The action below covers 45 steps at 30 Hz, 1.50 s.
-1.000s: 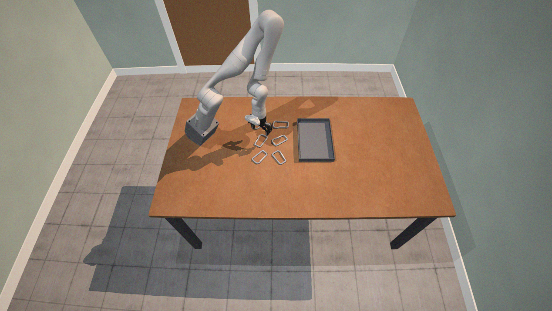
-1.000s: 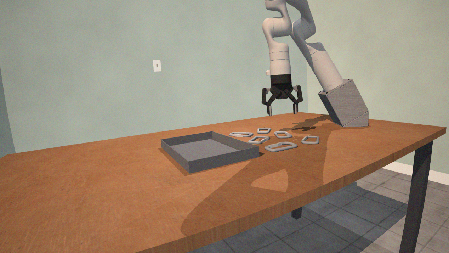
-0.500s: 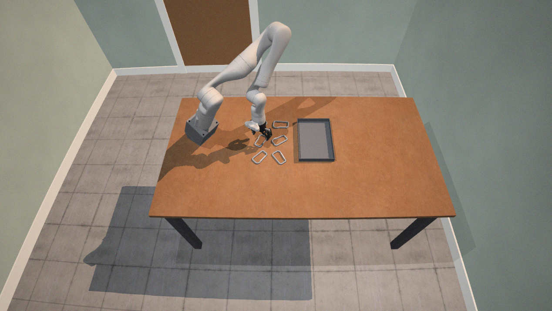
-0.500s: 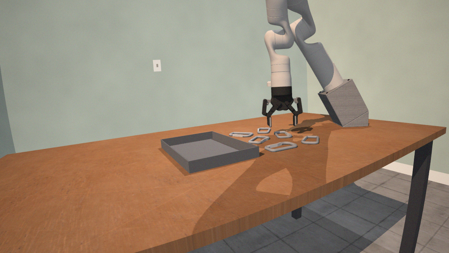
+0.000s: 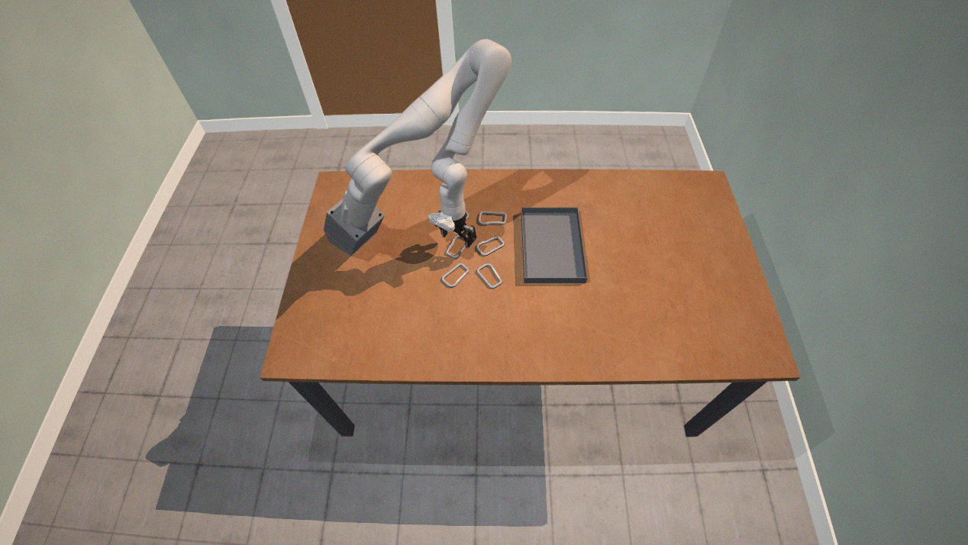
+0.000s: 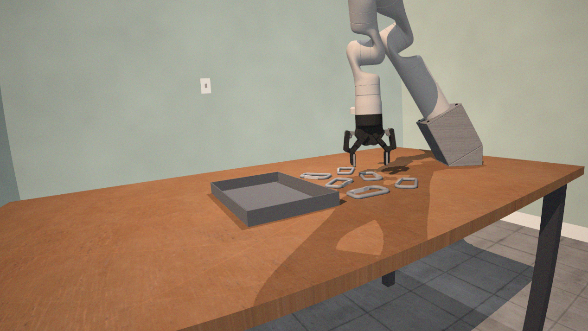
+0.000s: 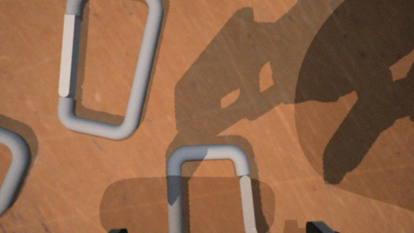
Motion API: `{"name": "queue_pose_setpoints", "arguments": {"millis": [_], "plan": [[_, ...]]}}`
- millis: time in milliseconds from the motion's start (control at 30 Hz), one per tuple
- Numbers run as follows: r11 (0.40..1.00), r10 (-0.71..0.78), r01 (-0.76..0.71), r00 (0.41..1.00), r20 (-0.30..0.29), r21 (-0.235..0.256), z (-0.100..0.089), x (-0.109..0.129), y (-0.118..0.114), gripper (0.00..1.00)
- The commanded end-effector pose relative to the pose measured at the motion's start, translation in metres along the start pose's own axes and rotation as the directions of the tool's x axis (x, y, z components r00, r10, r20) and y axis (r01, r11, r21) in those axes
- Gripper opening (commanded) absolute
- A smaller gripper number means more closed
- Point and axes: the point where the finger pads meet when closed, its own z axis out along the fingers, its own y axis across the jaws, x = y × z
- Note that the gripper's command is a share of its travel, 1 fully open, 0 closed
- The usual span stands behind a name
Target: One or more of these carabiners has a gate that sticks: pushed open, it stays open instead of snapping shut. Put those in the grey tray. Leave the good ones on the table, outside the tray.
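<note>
Several grey carabiners lie in a cluster on the wooden table left of the grey tray, which also shows in the exterior view. My gripper is open and empty, and hangs low over one carabiner in the cluster's middle row. That carabiner is partly covered by the fingers. In the wrist view it lies at the bottom centre between my fingertips, with its pale gate on the right. Another carabiner lies at the upper left. The tray is empty.
The arm's base block stands on the table left of the cluster. Other carabiners lie close to the tray's left wall. One carabiner is hidden behind the wrist in the top view.
</note>
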Motion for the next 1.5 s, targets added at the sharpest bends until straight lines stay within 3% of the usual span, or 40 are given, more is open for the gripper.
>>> {"name": "queue_pose_setpoints", "arguments": {"millis": [0,1067,1100,1467], "plan": [[1.000,0.001,-0.001,1.000,-0.001,-0.001,0.0247,-0.0004,0.0005,1.00],[1.000,0.001,-0.001,1.000,0.000,-0.002,0.0276,-0.0003,0.0005,1.00],[1.000,0.001,-0.001,1.000,0.001,-0.002,0.0276,-0.0004,0.0005,0.75],[1.000,0.001,-0.001,1.000,0.001,-0.002,0.0276,-0.0004,0.0005,0.75]]}}
